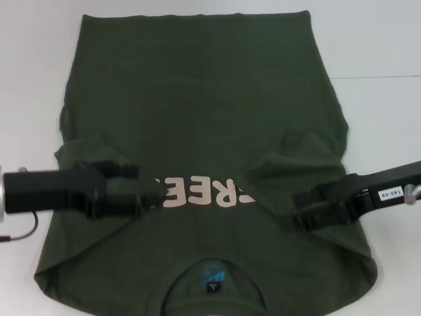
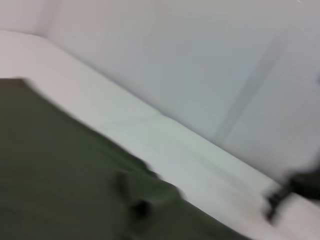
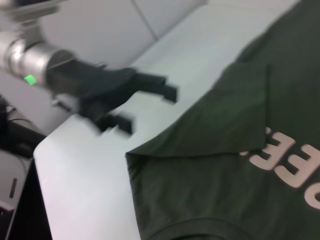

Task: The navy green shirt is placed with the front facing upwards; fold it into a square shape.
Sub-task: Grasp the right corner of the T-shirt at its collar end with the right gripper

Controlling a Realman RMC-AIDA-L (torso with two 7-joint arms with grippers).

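On the white table point(image 1: 381, 46), both sleeves of the shirt point(image 1: 204, 99) lie folded inward, the left gripper point(image 1: 150, 185) spread above it, the right gripper point(image 1: 294, 212) seemingly spread too.

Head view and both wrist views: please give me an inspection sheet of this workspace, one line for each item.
Surface: white table, bare around the garment.
Job's things: navy green shirt lies front up, collar nearest the robot; both sleeves are folded inward over the chest, partly covering the letters.
Clutter: nothing seen.
Grippers: left gripper open, over the folded left sleeve; right gripper over the right sleeve.
Cables: thin dark cable by the left arm.
Surroundings: pale wall behind the table.
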